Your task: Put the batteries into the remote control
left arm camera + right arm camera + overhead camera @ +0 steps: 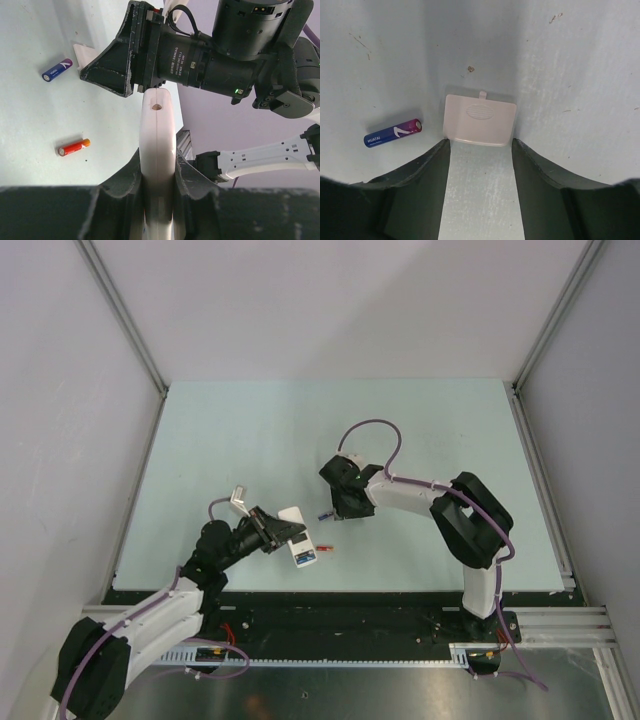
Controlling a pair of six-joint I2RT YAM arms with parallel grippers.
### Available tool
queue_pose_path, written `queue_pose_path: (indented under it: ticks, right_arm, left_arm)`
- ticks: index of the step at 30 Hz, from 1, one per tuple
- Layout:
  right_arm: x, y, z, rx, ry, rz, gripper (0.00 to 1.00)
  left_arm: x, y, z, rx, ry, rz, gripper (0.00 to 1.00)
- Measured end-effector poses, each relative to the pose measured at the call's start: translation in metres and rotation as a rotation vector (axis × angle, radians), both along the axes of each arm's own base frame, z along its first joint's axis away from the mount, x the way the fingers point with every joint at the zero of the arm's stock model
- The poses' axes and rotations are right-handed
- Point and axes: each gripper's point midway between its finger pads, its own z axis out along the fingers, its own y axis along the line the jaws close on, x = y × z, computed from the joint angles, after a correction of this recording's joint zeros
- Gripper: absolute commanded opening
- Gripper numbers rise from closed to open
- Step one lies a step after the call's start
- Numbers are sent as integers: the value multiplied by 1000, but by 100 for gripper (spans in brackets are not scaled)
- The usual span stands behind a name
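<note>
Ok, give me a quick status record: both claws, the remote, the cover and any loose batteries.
left claw: shut on the remote control, held edge-on
right claw: open, straddling the battery cover
battery cover: flat on the table, off the remote control
dark blue-purple battery: loose on the table beside the cover
red battery: loose on the table
other batteries: two in the remote control
</note>
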Motion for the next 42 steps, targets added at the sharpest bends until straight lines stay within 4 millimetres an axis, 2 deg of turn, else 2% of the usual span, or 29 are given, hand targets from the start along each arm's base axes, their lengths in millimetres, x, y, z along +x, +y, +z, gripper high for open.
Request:
queue_pose_path:
  ticks: [7,12,15,16,19,22,28,42]
  right_arm:
    - [0,-1,0,1,4,-9,41]
    - [0,-1,0,0,4,-9,38]
    - [0,-1,0,1,4,-8,54]
    - [0,0,0,2,3,-9,63]
    - [-1,1,0,2,1,-8,76]
    - [-3,3,1,1,-2,-5,81]
    - [-3,5,1,18,-7,-59,82]
    - [4,7,4,103,-19,-325,78]
  left_arm:
    - [0,0,0,0,0,0,0]
    - [0,0,0,0,0,0,0]
    - [0,0,0,0,0,0,0]
    - [0,0,0,0,0,0,0]
    - [0,0,0,-1,-1,0,0]
    - [0,0,0,-1,-1,0,0]
    - [0,0,0,-1,-1,0,0]
    - [0,0,3,-5,-8,-1,0]
